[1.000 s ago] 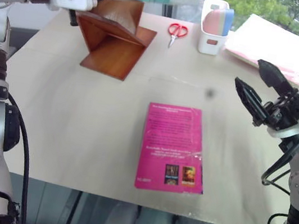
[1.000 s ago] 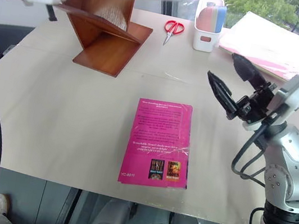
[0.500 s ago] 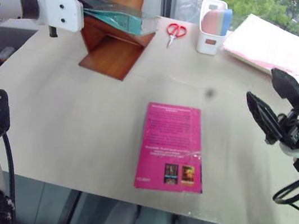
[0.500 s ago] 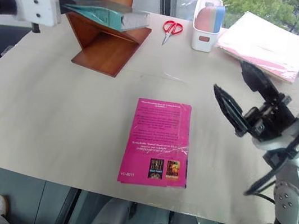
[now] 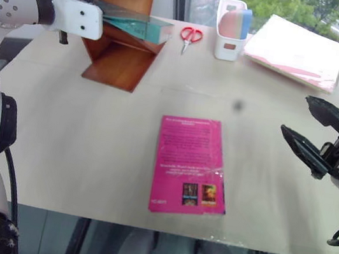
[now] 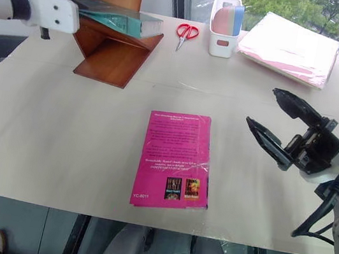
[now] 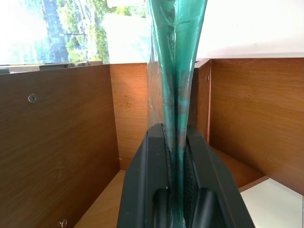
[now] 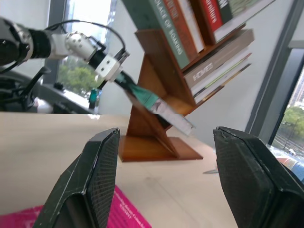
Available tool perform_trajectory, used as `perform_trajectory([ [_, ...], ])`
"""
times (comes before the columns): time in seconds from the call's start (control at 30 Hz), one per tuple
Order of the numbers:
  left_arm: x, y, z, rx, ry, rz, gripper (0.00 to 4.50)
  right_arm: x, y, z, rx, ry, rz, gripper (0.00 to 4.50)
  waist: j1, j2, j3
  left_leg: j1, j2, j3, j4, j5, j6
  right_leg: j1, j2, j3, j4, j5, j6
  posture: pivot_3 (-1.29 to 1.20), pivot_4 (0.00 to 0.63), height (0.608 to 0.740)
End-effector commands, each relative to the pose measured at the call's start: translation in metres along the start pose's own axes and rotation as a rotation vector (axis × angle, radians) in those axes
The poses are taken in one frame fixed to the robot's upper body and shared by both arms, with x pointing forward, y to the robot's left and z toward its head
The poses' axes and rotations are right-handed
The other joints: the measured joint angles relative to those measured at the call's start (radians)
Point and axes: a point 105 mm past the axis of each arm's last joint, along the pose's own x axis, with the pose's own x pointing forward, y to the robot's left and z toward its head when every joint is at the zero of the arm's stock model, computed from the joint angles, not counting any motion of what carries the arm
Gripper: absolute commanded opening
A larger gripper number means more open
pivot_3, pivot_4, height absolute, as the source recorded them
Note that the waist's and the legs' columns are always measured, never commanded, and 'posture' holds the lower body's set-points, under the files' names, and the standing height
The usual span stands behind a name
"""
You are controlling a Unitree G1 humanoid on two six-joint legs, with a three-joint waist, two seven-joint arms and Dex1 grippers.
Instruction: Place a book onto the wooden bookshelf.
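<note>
The left gripper (image 7: pixel 176 156) is pinched tight on the thin teal-green book (image 5: pixel 136 25) — book lies across a slanted board of the reddish-brown wooden bookshelf (image 5: pixel 120 61), one end sticking out twd the red scissors (image 5: pixel 188 35). Right gripper (image 6: pixel 280 127) hangs w/ jaws wide apart, nothing in them, near the pink book (image 6: pixel 174 160) on the pale table (image 6: pixel 79 125).

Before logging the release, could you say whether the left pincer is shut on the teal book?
Shut: left pincer clamps the book.
</note>
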Motion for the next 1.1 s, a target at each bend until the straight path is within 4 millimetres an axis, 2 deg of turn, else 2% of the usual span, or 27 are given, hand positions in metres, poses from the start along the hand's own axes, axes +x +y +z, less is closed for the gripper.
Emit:
perform_trajectory([
  [0.03,-0.010,0.011,-0.007,-0.058,0.015,0.060,0.11,0.000,-0.001,0.007,-0.046,-0.003,0.011,3.22,0.000,0.000,0.000,0.000,0.000,0.000,0.000,0.000,0.000,0.000,0.000,0.000,0.000,0.000,0.000,0.00,0.150,0.740],
  [0.17,-0.007,0.011,-0.004,-0.092,-0.013,0.079,0.11,0.003,-0.003,0.008,-0.045,-0.004,0.014,3.22,0.001,0.000,0.000,-0.001,0.000,0.000,0.001,0.000,0.000,0.000,0.000,0.000,0.000,0.000,0.000,0.00,0.150,0.740],
  [0.43,-0.010,0.006,-0.015,-0.134,0.029,0.085,0.11,0.007,-0.003,0.011,-0.043,-0.006,0.021,3.22,0.001,0.000,0.000,0.000,0.000,0.000,0.001,0.000,0.000,0.000,0.000,0.000,0.001,0.000,0.000,0.00,0.150,0.740],
  [0.47,-0.011,0.006,-0.015,-0.142,0.029,0.088,0.90,0.007,-0.003,0.011,-0.042,-0.006,0.022,3.22,0.001,0.000,0.000,0.000,0.000,0.000,0.002,0.000,0.000,0.000,0.000,0.000,0.001,0.000,0.000,0.00,0.150,0.740],
  [0.73,-0.016,0.009,-0.018,-0.157,0.027,0.118,4.47,0.008,-0.005,0.011,-0.036,-0.003,0.028,3.22,0.011,-0.002,0.001,-0.001,0.000,0.000,0.002,0.000,0.000,0.000,0.000,0.000,0.001,0.000,0.000,0.00,0.150,0.740],
  [0.93,-0.027,0.012,-0.018,-0.169,-0.008,0.165,4.47,0.010,-0.005,0.011,-0.029,-0.004,0.035,3.22,0.017,-0.004,0.002,-0.001,0.000,-0.001,0.002,0.000,0.000,0.000,0.000,-0.001,0.001,0.000,0.000,0.00,0.150,0.740],
  [1.1,-0.040,0.013,-0.011,-0.193,-0.124,0.236,4.47,0.013,-0.007,0.009,-0.016,0.001,0.053,3.22,0.016,-0.004,0.002,-0.001,0.000,-0.001,0.003,0.000,0.000,0.000,0.000,-0.001,0.001,0.000,0.000,0.00,0.150,0.740],
])
